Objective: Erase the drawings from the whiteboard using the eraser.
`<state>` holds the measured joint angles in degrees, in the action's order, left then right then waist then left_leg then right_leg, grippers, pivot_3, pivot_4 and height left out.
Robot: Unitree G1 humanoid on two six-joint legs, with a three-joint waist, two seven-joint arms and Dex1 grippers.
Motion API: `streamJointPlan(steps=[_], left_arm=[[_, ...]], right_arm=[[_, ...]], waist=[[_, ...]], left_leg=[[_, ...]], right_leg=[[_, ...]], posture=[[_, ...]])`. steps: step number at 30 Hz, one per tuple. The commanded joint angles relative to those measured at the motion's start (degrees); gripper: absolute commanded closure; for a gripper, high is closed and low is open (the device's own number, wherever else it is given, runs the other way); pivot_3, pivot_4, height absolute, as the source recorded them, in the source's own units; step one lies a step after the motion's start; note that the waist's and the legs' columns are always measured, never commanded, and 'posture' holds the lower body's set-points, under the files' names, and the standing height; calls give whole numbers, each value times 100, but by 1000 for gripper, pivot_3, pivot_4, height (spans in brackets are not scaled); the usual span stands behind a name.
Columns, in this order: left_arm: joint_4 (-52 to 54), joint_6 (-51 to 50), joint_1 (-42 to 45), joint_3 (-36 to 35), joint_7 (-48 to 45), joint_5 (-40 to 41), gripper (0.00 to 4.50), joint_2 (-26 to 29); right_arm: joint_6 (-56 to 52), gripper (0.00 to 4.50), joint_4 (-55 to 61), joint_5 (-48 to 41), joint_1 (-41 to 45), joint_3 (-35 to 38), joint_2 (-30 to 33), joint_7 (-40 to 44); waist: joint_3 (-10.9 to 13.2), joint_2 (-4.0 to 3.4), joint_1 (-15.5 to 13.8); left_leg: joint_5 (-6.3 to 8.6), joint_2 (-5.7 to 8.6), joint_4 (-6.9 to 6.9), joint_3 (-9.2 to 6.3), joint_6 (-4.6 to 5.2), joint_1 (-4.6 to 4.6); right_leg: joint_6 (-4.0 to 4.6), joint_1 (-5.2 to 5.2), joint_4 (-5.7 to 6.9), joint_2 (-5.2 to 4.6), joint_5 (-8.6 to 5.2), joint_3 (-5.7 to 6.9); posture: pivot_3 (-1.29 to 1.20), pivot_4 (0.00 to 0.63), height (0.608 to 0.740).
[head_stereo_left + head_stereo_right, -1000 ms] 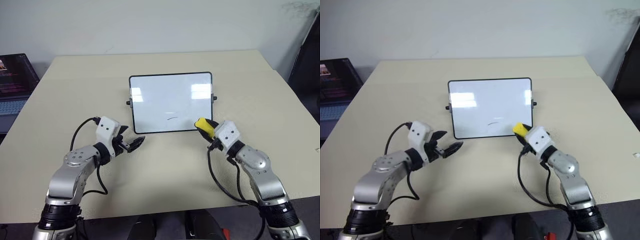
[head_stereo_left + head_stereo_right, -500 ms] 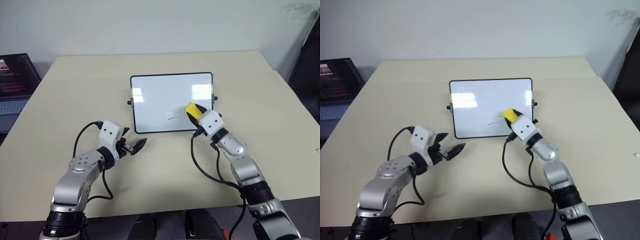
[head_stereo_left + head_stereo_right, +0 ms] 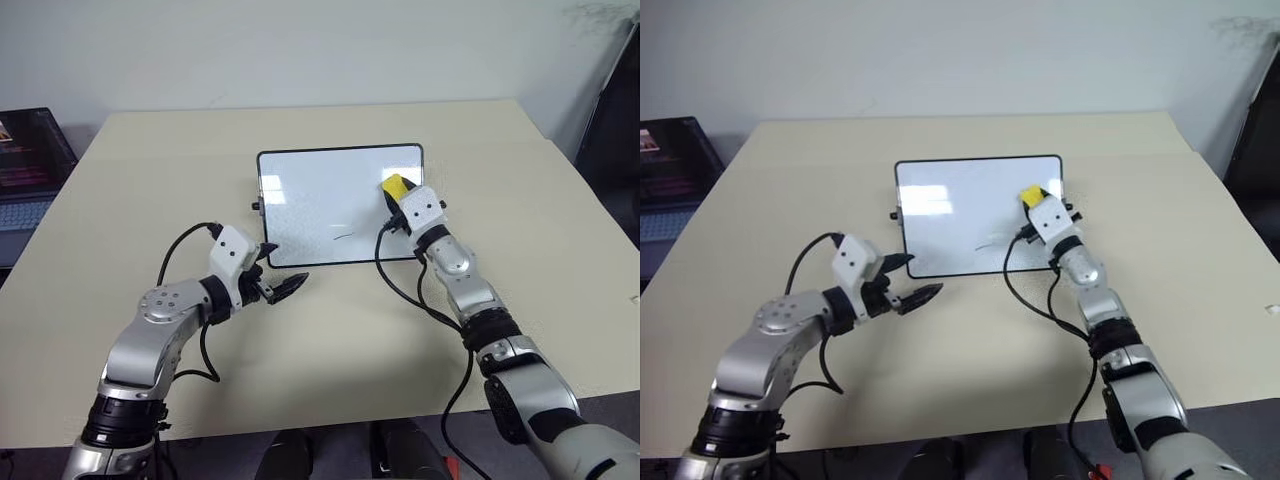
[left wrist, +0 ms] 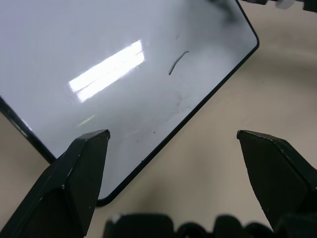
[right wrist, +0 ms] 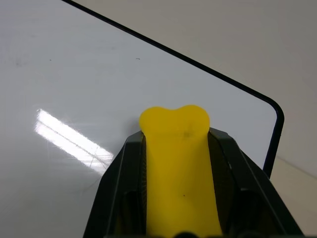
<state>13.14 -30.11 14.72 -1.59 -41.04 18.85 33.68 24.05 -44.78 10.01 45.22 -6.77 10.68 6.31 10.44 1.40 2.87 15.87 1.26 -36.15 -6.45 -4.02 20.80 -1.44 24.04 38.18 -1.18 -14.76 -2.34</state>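
the eraser is an oblong yellow block, its long axis running along the right gripper and pointing toward the far right corner of the whiteboard. the right gripper's black fingers are clamped on the eraser's two long sides, holding it over the board's right part. the whiteboard stands tilted on the beige table — glossy white, thin black frame, rounded corners. one short curved dark drawing sits near its near edge. the left gripper hovers near the board's near-left corner, fingers spread apart.
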Motion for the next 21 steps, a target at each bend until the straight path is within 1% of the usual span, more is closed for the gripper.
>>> streamJointPlan(steps=[1, 7, 12, 15, 18, 21], left_arm=[[-4, 188, 97, -77, -74, -17, 0, 74], [-89, 281, 69, -105, -102, -42, 0, 88], [-163, 341, 63, -117, -93, -48, 0, 91], [-206, 363, 56, -126, -83, -61, 0, 91], [-239, 377, 61, -130, -79, -75, 0, 82], [-277, 391, 79, -124, -81, -95, 0, 65]], right_arm=[[259, 3182, -454, 87, 78, -82, -188, -76], [502, 3182, -829, 297, 34, -359, -573, -83], [588, 3182, -1122, 476, -120, -649, -839, 39], [569, 3182, -1096, 523, -240, -802, -976, 254], [532, 3182, -984, 639, -333, -1002, -1047, 451], [539, 3182, -835, 820, -368, -1213, -1042, 538]], waist=[[-2, 2, 39], [-6, 10, 147], [-6, 9, 194], [-6, 9, 195], [-5, 9, 198], [-5, 9, 197]], left_leg=[[1, 0, -3, 0, 2, -1], [2, -1, -19, 13, 5, -28], [2, 0, -67, 9, 7, -40], [4, 1, -69, 8, 8, -94], [3, 0, -72, 8, 9, -100], [3, -1, -73, 5, 9, -100]], right_leg=[[0, 0, 3, 0, 1, -1], [0, -1, 57, 1, 1, -18], [3, -21, 81, 14, 2, -18], [1, -76, 77, 17, -1, -18], [-4, -81, 78, 40, -3, -19], [0, -81, 80, 40, -1, -19]], posture=[[0, 150, 740], [0, 150, 740], [0, 150, 740], [0, 150, 740], [0, 150, 740], [0, 150, 740]])
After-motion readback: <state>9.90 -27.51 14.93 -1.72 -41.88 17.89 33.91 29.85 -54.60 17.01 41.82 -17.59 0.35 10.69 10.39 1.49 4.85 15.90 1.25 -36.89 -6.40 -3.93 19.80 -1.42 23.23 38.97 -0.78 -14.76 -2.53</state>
